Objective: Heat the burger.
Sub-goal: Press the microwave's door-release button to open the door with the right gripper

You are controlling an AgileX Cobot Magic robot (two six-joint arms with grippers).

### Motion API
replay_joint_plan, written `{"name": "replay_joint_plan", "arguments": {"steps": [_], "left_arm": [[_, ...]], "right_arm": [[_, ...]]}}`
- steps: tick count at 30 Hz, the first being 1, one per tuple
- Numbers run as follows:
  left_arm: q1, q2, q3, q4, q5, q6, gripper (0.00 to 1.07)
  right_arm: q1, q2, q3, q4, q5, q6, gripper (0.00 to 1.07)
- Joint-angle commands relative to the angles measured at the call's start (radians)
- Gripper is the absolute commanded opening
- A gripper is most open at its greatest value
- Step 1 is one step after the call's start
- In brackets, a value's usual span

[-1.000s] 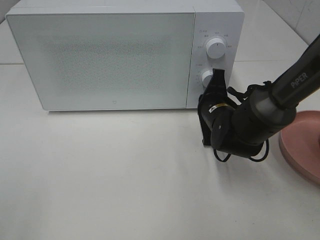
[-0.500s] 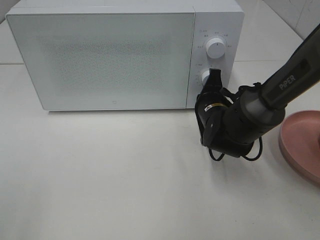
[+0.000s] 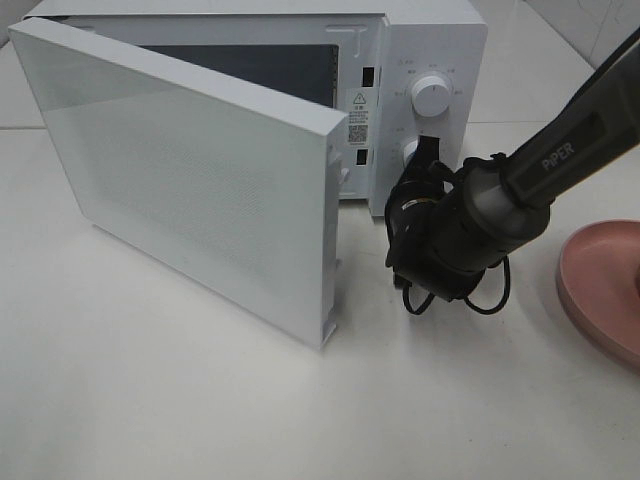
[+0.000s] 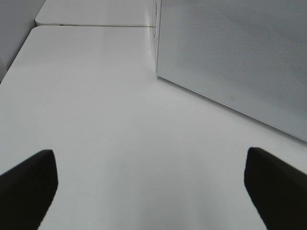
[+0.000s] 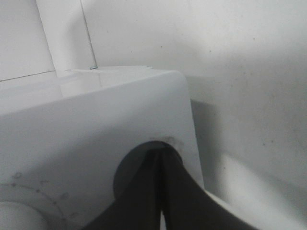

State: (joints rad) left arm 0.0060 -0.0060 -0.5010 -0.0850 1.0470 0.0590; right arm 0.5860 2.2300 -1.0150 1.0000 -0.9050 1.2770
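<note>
The burger is not in view. The white microwave stands at the back, and its door is swung open toward the front left. The cavity behind it looks dark. My right gripper is shut, with its tips against the lower round control on the panel. In the right wrist view the shut fingers meet at a round recess in the panel. My left gripper is open and empty above the table, with its fingertips wide apart and the door ahead of it.
A shallow pink plate lies at the right edge, partly cut off. The upper knob sits above my right gripper. The open door reaches well out over the table in front of the microwave.
The microwave door, closed in both earlier frames, has sprung open to the front left. My right gripper has pushed a little further in against the lower control.
</note>
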Motion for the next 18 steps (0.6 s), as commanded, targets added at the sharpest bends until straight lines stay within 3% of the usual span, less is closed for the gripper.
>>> {"name": "replay_joint_plan", "arguments": {"steps": [1, 18], "left_arm": [[-0.002, -0.025, 0.002, -0.003, -0.011, 0.002, 0.98], [-0.002, -0.025, 0.002, -0.003, -0.011, 0.002, 0.98]], "right_arm": [[-0.061, -0.007, -0.107, -0.178, -0.235, -0.009, 0.0], [-0.06, -0.062, -0.059, -0.19, -0.142, -0.021, 0.0]]}}
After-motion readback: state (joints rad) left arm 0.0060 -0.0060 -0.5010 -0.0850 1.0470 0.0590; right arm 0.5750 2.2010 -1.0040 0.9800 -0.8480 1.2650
